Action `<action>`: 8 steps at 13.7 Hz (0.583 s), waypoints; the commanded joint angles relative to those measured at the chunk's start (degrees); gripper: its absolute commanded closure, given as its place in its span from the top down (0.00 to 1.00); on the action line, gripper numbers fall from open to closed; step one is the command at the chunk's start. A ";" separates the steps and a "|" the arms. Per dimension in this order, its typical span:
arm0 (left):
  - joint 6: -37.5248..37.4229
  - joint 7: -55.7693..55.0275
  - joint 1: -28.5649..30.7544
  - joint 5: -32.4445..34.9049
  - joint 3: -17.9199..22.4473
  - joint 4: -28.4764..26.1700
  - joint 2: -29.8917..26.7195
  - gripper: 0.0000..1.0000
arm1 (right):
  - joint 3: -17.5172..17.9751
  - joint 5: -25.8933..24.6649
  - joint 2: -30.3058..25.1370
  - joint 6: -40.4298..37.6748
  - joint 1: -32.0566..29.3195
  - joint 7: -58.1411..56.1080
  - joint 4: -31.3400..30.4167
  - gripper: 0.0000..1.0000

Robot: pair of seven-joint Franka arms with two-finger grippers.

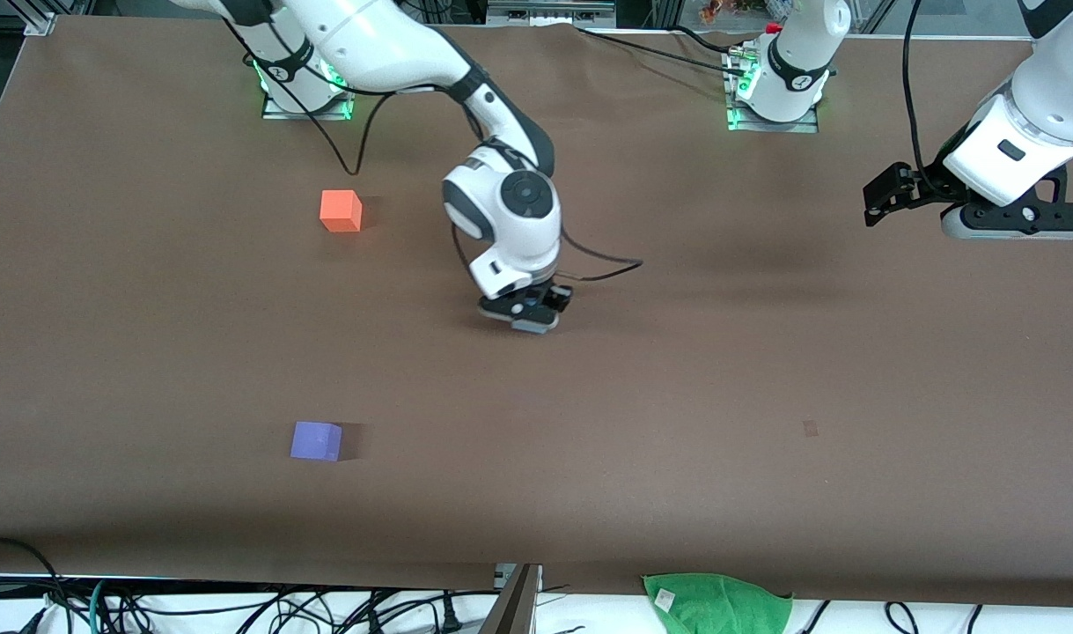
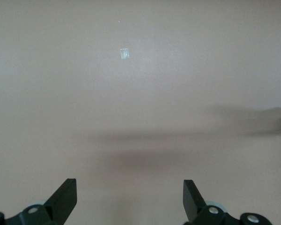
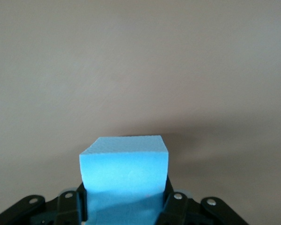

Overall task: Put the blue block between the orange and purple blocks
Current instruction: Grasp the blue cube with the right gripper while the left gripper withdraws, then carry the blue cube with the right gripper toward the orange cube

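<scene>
**Blue block gripped, waiting to be carried across**

Blue block [image 3: 124, 176] sits clamped in the right gripper's [image 1: 525, 310] fingers, low at the frame's centre. Judged step: transport. Next, it should go to the gap between the orange block [image 1: 341, 210], upper left, and the purple block [image 1: 316, 440], lower left. The left gripper [image 2: 130, 199] waits at upper right, spread wide, holding nothing.

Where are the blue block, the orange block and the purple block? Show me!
blue block [image 3: 125, 171]: right wrist view, on its front face, between the right gripper's fingers.
orange block [image 1: 341, 211]: front view, middle of the cube.
purple block [image 1: 316, 440]: front view, middle of the cube.
</scene>
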 commanded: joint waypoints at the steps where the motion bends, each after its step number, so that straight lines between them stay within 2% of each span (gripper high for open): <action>1: -0.96 0.72 0.40 -1.02 -0.01 1.88 0.86 1.00 | 0.52 3.97 -7.24 -8.77 -5.63 -16.44 -2.46 0.12; 3: -1.05 0.72 0.40 -1.02 -0.01 1.88 0.77 1.00 | 0.08 3.98 -11.19 -14.33 -9.85 -24.39 -5.17 0.12; 4: -1.05 0.81 0.48 -1.02 0.08 1.88 0.77 1.00 | -0.27 3.98 -14.17 -13.83 -12.30 -28.16 -9.28 0.12; 6: -1.05 1.07 1.09 -1.11 0.08 1.88 0.77 1.00 | -1.67 3.98 -20.94 -8.14 -17.31 -38.78 -20.60 0.12; 8: -1.05 1.78 1.45 -1.11 0.08 1.88 0.77 1.00 | -4.66 4.15 -25.70 1.16 -19.96 -42.95 -32.55 0.13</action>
